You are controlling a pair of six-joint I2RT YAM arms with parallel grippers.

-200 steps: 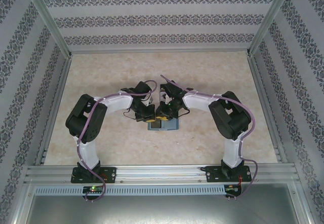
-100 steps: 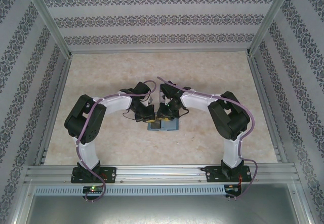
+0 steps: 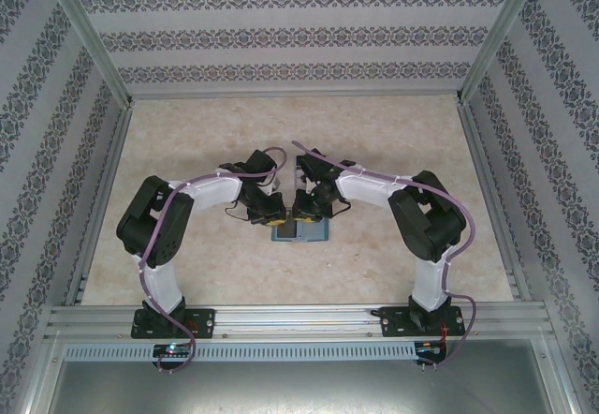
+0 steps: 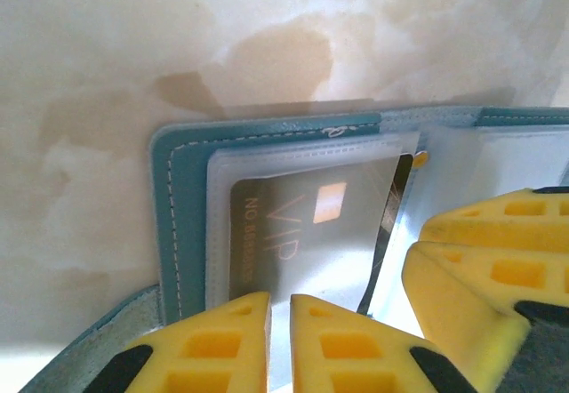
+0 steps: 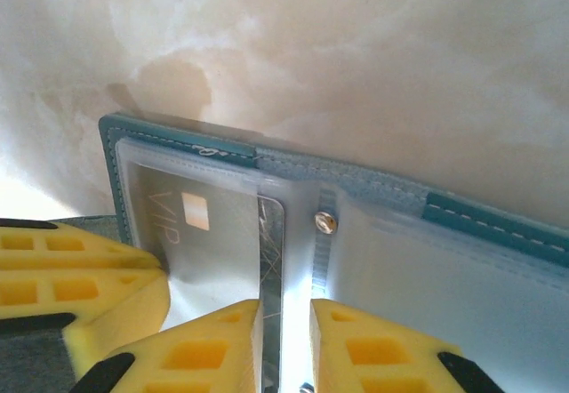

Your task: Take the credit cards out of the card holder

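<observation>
The teal card holder (image 3: pixel 301 232) lies open flat on the table, and both grippers point down onto it. In the left wrist view its stitched teal edge (image 4: pixel 169 215) frames a clear pocket holding the pale grey VIP card (image 4: pixel 302 224). A dark card (image 4: pixel 388 220) sticks out past that pocket toward the spine. My left gripper (image 4: pixel 280 300) stands over the pocket's near end with only a narrow gap. My right gripper (image 5: pixel 284 304) straddles the dark card's (image 5: pixel 271 242) exposed strip, slightly open. The grey card (image 5: pixel 200 224) sits left of that strip.
A metal snap stud (image 5: pixel 326 222) sits on the holder's spine, and clear pockets cover the right-hand page (image 5: pixel 462 277). The two grippers stand close side by side, with the right fingers (image 4: pixel 480 268) beside the left ones. Marbled tabletop (image 3: pixel 187 133) surrounds the holder inside patterned walls.
My left jaws have parted a little from fully shut. The right jaws have narrowed slightly. Both arms have stayed over the holder, and the left elbow has drifted slightly left.
</observation>
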